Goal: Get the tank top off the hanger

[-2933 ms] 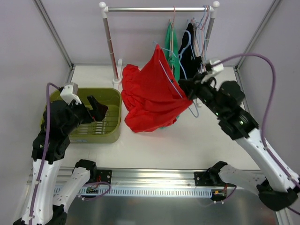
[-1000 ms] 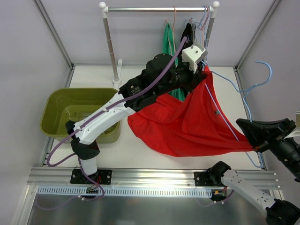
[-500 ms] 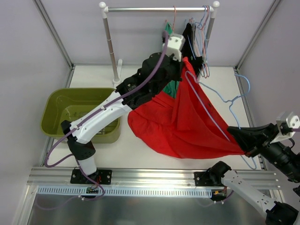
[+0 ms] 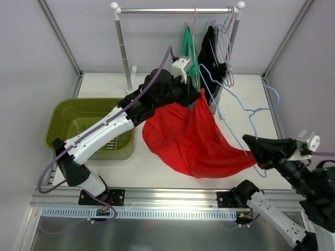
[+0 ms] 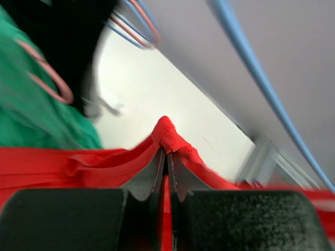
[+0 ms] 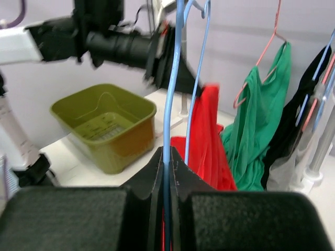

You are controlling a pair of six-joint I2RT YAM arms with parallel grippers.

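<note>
We see the left gripper (image 4: 197, 95) raised just in front of the clothes rack (image 4: 172, 9), its fingers pressed together on a fold at the top of the red tank top (image 4: 191, 138). In the left wrist view the gripper (image 5: 166, 157) pinches that red fold (image 5: 167, 137) right at the fingertips, and the fabric bunches up just past them. From this pinch the tank top hangs down and spreads onto the table (image 4: 157, 168), its lower right corner drawn out to a point at the right gripper (image 4: 251, 145). The right gripper (image 6: 166, 159) is clamped on the wire of the blue hanger (image 6: 172, 89). From above, the hanger (image 4: 246, 111) runs along the tank top's right edge, and we cannot tell whether a strap is looped on it. The green bin (image 4: 68, 112) sits just left of the cloth, near its left edge but apart from it. A green garment (image 4: 187, 47) and a black garment (image 4: 211, 49) hang on the rack close behind the left gripper, so that side is crowded. Bare table shows between the tank top's near hem and the near rail (image 4: 172, 196), and more at the back right, beyond the hanger.
</note>
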